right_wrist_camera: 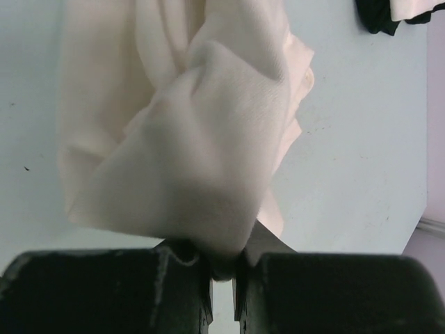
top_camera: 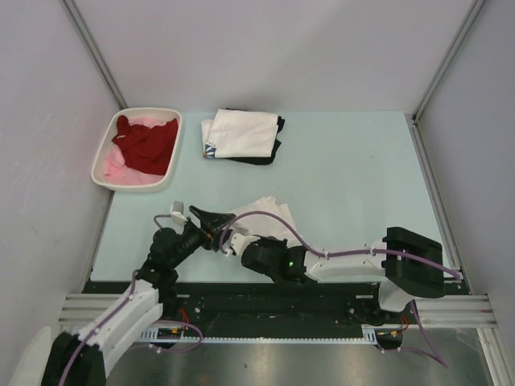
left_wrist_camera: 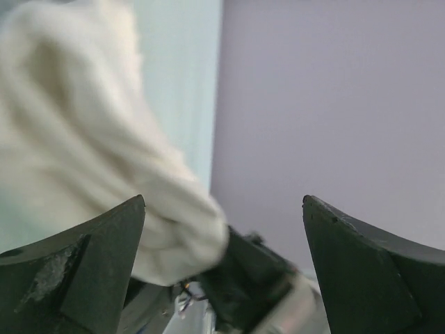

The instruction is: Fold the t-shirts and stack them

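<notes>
A cream-white t-shirt [top_camera: 270, 212] lies bunched near the front middle of the table. My right gripper [top_camera: 232, 238] is shut on a fold of it at its near-left edge; in the right wrist view the cream-white t-shirt [right_wrist_camera: 201, 132] hangs from the pinched jaws of the right gripper [right_wrist_camera: 222, 273]. My left gripper [top_camera: 209, 222] stands wide open just left of that grip, holding nothing. In the left wrist view the left gripper [left_wrist_camera: 222, 202] frames the blurred t-shirt [left_wrist_camera: 90, 139] and the right gripper's dark body [left_wrist_camera: 254, 278]. A folded cream-white t-shirt [top_camera: 241, 133] rests on a folded black one [top_camera: 273, 149] at the back.
A white oval basin [top_camera: 106, 143] at the back left holds a dark red t-shirt [top_camera: 147, 143] over a pink one [top_camera: 117, 167]. Grey walls enclose the table on both sides and behind. The right arm [top_camera: 354, 261] lies along the front edge.
</notes>
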Tool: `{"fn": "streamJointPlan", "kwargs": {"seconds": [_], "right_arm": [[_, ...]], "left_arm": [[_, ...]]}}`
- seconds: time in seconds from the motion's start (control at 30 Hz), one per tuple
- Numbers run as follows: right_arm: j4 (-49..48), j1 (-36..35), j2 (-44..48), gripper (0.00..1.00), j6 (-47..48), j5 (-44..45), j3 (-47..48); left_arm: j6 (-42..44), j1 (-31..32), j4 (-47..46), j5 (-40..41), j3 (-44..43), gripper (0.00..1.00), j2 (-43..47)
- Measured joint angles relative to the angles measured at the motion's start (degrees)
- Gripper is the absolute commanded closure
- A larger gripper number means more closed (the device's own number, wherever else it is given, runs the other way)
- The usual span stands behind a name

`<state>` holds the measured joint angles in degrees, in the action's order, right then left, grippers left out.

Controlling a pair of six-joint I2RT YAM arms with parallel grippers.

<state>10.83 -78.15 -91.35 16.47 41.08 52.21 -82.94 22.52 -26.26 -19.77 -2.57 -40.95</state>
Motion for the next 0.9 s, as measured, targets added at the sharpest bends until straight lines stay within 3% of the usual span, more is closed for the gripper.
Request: {"fn": "streamJointPlan", "kwargs": {"seconds": [0.1,0.2,0.47,0.6,0.9], "right_arm": [[0.0,0.0,-1.1,1.00,-0.2,-0.1,0.0],[-0.1,-0.1,-1.8,1.00,-0.3,-0.2,0.0],[-0.3,-0.1,-1.9,1.00,-0.3,-0.2,0.0],[-0.7,0.8,-1.9,1.00,-0.1,-0.1,0.0],[-2.6,1.9,-2.3,1.00,0.3,-0.2,0.0]], "left_arm": [[-1.7,0.2,5.2,1.7,0.0,0.00,12.5],[-2.6,0.4,8.2,2.6,0.0,0.00,17.9],[0.8,0.5,18.4,2.5,0.0,0.00,8.1],[2.5,0.5,23.9,2.5,0.0,0.00,8.1],[1.1,0.6,21.6,1.7,0.0,0.00,7.4]]}}
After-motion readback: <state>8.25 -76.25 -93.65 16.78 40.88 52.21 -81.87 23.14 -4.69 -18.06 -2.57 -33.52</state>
